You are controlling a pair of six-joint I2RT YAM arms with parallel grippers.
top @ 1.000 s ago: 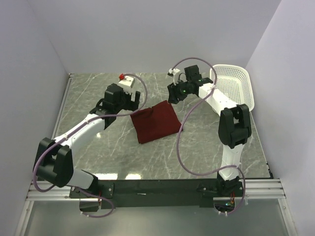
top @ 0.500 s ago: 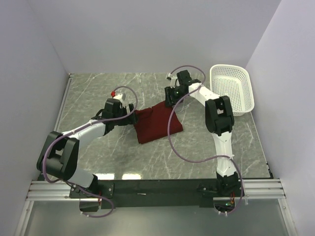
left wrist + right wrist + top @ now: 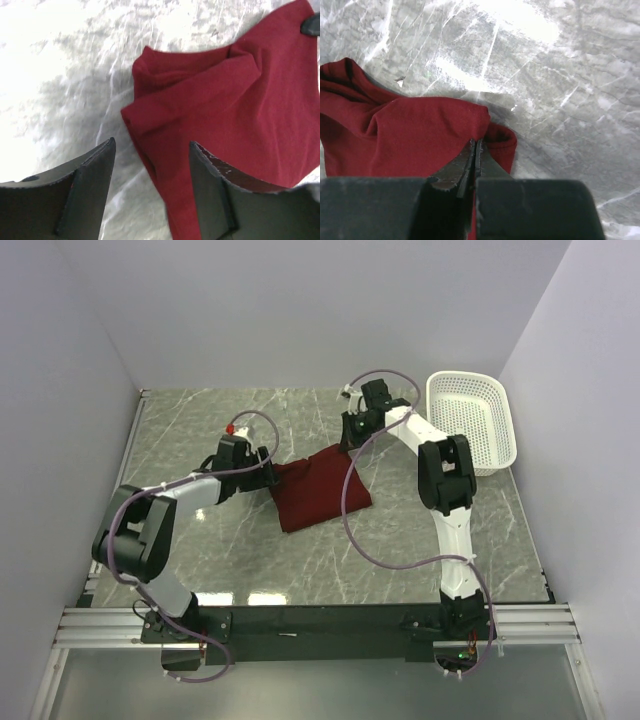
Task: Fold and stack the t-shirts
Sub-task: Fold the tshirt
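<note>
The dark red t-shirt (image 3: 320,490) lies folded into a small square on the marble table. My left gripper (image 3: 268,472) is low at its left corner. In the left wrist view this gripper (image 3: 151,145) is open, and the t-shirt's (image 3: 225,100) folded edge runs between the two fingers without being squeezed. My right gripper (image 3: 352,443) is down at the far right corner. In the right wrist view that gripper (image 3: 476,142) is shut, its tips pinched on the t-shirt's (image 3: 410,135) layered corner edge.
A white mesh basket (image 3: 475,420) stands at the back right, beside the right arm. A purple cable loops from the right arm over the table in front of the shirt. Grey walls close in the left, back and right.
The left gripper moved in to the shirt's left corner and its jaws narrowed. The right gripper dropped onto the far right corner and closed there.
</note>
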